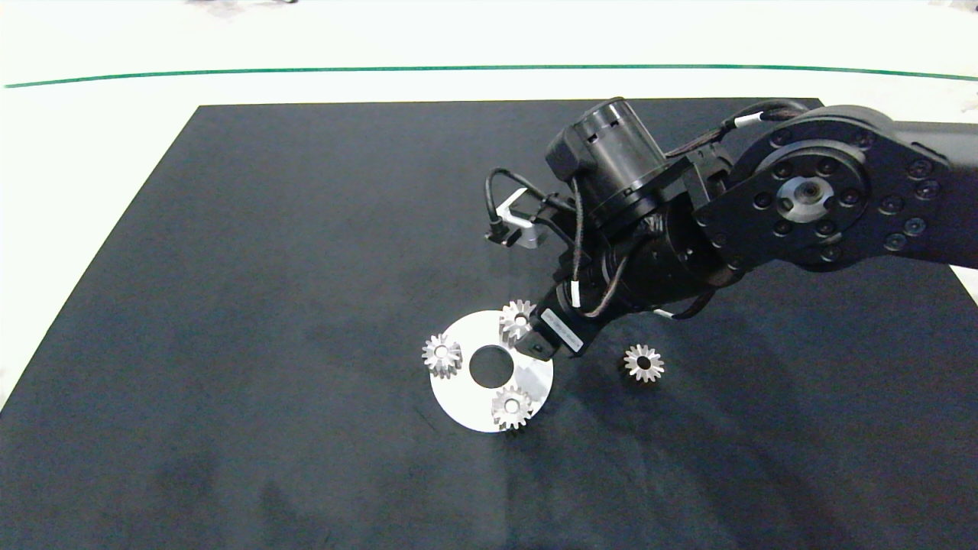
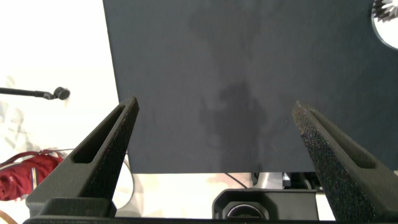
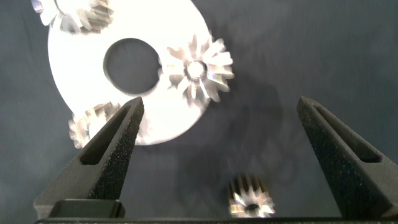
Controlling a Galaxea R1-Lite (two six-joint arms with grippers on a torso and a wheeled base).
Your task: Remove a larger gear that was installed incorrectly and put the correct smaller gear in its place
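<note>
On the black mat (image 1: 306, 267) lay a flat silver disc (image 1: 458, 401) w/ a round centre hole. It carried 3 gears round the hole: the larger gear (image 1: 516, 318) at the disc's far-right rim, and 2 small gears, one at the left rim (image 1: 442, 355) and one at the near rim (image 1: 510, 407). In the right wrist view the larger gear (image 3: 198, 67) sat just beside the hole, blurred, looking wider than the rest.

The smaller gear (image 1: 642, 363) lay alone on the mat, off the disc to its right and apart from it; nothing touched it.

The right end effector (image 1: 536, 347) hung over the disc's right edge, just beside the larger gear. Its fingers (image 3: 115, 146) were spread wide & held nothing.

The left end effector (image 2: 214, 102) was out of the head view, wide open & empty, over the mat's edge where the white surface (image 2: 56, 56) began.
</note>
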